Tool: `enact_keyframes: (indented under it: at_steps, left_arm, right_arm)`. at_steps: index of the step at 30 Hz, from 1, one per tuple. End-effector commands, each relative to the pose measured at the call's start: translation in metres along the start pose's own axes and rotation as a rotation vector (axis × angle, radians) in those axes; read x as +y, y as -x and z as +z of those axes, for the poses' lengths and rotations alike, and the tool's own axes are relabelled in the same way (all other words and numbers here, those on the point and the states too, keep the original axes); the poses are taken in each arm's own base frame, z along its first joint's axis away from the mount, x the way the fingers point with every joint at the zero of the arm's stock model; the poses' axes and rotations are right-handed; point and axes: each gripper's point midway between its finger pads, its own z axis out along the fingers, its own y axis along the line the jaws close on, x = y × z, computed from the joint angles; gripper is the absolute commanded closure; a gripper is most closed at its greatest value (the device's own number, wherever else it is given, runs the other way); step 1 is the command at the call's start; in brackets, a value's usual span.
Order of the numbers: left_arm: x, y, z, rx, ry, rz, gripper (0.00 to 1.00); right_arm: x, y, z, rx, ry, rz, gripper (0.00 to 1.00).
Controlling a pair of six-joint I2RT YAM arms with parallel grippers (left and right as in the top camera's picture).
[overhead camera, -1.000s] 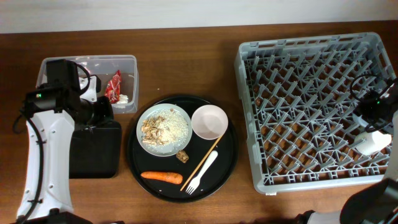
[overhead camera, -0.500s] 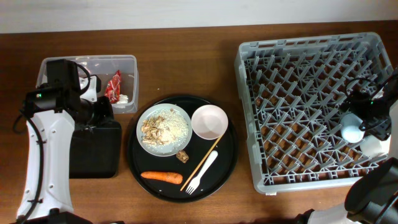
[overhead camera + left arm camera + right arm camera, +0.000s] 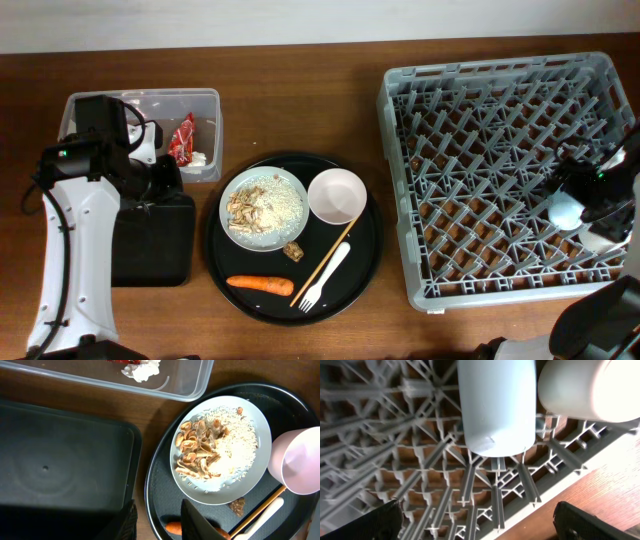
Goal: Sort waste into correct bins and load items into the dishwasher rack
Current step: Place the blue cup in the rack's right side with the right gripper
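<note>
Where the left arm (image 3: 75,215) bends in over the black rect. tray (image 3: 150,245), the left gripper (image 3: 159,522) hangs above the strip between that tray and the round tray (image 3: 232,262), jaws apart, nothing between them. Behind it: clear tub (image 3: 200,97) w/ red wrapper (image 3: 184,138) and tissue (image 3: 145,369); wrapper print too small to read. Round tray, centre: plate (image 3: 222,495) of rice & scraps (image 3: 200,452), bowl (image 3: 337,195) just beside it, brown lump (image 3: 293,251), chopstick (image 3: 325,262), fork (image 3: 322,280), carrot (image 3: 259,284) along the front. Rack (image 3: 480,130), right: blue cup (image 3: 497,405) on the lattice near the right wall, white cup (image 3: 590,387) just beside it. Right arm (image 3: 610,185) enters at the frame edge; right gripper (image 3: 480,520) over the cups, fingers (image 3: 370,522) spread wide, holding neither.
</note>
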Motion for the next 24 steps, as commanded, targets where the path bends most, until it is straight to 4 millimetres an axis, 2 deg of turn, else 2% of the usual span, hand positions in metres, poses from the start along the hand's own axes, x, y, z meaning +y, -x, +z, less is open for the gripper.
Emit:
enact_keyframes:
  at_steps: [1,6,11,13,17,24]
  left_arm:
    - [0.001,-0.001,-0.005,-0.013,0.007,-0.007,0.71]
    - [0.001,-0.002,-0.005,-0.008,0.007,-0.008,0.71]
    - [0.001,-0.001,-0.005,-0.012,0.007,-0.007,0.71]
    - [0.001,-0.001,-0.005,-0.012,0.007,-0.007,0.71]
    - [0.001,-0.001,-0.005,-0.013,0.007,-0.007,0.71]
    - [0.001,-0.001,-0.005,-0.012,0.007,-0.007,0.71]
  right_arm:
    - [-0.001,-0.004,0.017,0.004,0.008,0.008,0.01]
    - [0.011,0.002,0.022,-0.017,0.077,0.004,0.00]
    - [0.009,0.004,0.025,-0.027,0.065,0.006,0.51]
    - [0.006,0.005,0.025,-0.033,0.049,0.006,0.60]
    - [0.003,0.005,0.027,-0.031,0.031,0.006,0.64]
    - [-0.001,0.015,0.031,-0.063,0.003,0.006,0.64]
